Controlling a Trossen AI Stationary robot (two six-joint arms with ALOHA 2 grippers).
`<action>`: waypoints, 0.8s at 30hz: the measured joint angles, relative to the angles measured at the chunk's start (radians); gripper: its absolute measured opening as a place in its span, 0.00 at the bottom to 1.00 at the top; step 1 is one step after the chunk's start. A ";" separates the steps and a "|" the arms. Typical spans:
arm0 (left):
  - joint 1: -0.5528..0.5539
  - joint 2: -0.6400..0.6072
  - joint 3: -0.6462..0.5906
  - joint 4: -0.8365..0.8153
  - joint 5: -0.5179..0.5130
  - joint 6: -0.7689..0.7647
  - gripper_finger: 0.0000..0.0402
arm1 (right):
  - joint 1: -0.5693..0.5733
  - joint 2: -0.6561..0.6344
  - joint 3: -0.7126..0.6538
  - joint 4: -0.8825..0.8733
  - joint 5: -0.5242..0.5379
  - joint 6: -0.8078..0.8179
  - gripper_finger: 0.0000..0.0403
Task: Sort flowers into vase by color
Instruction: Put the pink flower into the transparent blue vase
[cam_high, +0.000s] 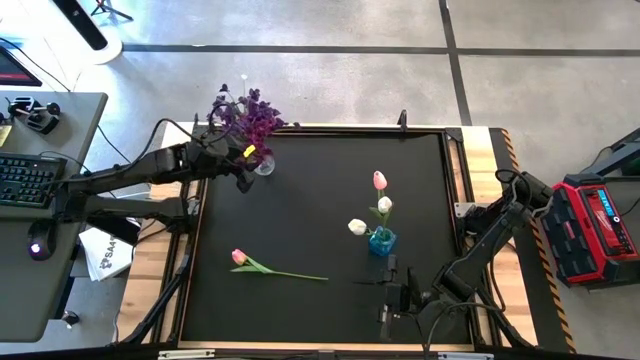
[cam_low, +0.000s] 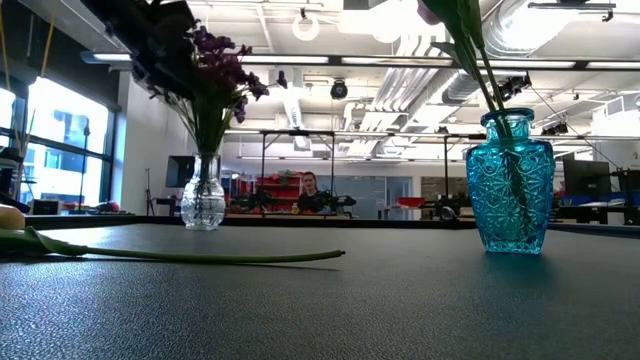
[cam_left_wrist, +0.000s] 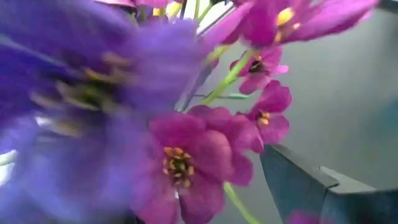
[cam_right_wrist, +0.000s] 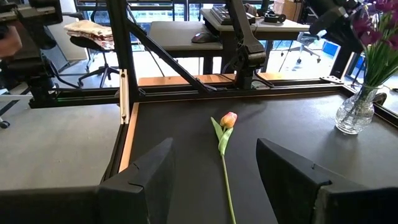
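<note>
Purple clustered-blossom sprays (cam_high: 248, 112) stand bunched in the small clear glass vase (cam_high: 264, 166) at about eleven o'clock on my black worktop (cam_high: 310, 230), seen from above. My left pincer (cam_high: 243, 176) sits right at that vase, just beside its rim and under the blossoms. The left wrist camera is filled with magenta and violet petals (cam_left_wrist: 186, 155) pressed up close, with one dark finger (cam_left_wrist: 298, 183) showing beside them; I see nothing pinched between the fingers, and they look spread apart around the stems.

At about four o'clock stands the faceted blue glass vase (cam_high: 381, 241), holding slim tulips: one pink bud (cam_high: 379, 180) and two white buds (cam_high: 357, 227). From table height its green stems (cam_low: 500, 110) rise out of the neck.

One loose pink tulip with a long green stem (cam_high: 272, 268) lies flat on the worktop at about seven o'clock, well apart from both vases.

My right pincer (cam_high: 396, 297) waits low at about five o'clock, near the blue vase. Its fingers (cam_right_wrist: 146, 177) are spread and empty, with the loose tulip (cam_right_wrist: 225, 149) lying ahead between them.
</note>
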 joint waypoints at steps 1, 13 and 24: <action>0.000 0.000 0.014 -0.026 0.000 0.000 0.58 | 0.000 0.000 0.000 0.000 0.000 0.000 0.51; -0.030 0.000 0.241 -0.175 -0.002 -0.025 0.58 | -0.004 0.000 0.000 -0.007 0.000 0.000 0.51; -0.406 0.031 0.424 -0.144 -0.070 -0.034 0.46 | -0.058 0.015 0.001 0.028 -0.158 -0.001 0.51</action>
